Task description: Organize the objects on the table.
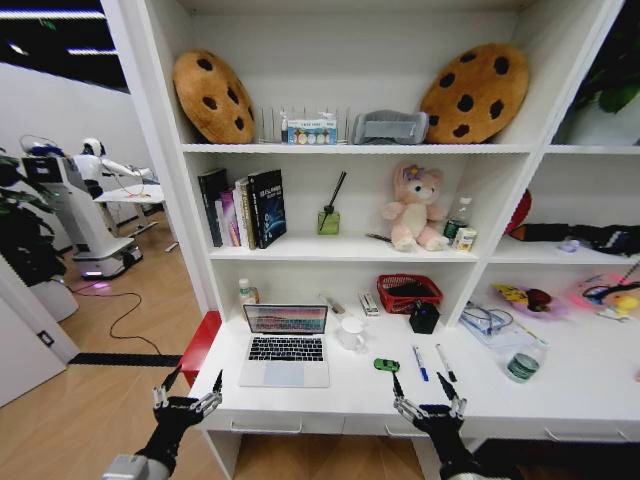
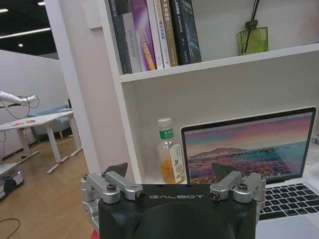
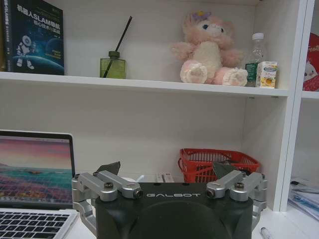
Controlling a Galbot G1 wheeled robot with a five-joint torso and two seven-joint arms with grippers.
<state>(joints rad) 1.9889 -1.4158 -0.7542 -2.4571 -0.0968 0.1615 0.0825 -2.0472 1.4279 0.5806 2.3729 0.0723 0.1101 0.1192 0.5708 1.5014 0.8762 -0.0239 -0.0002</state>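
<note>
Both claws hang at the near edge of the white table (image 1: 330,392), fingers spread and holding nothing. The left claw (image 1: 186,392) sits off the table's left corner, with the open silver laptop (image 1: 285,345) just ahead and to its right. The right claw (image 1: 428,395) hovers at the front edge, just short of the blue-capped pen (image 1: 419,362) and black-capped pen (image 1: 445,362); the small green piece (image 1: 386,365) lies ahead to its left.
</note>
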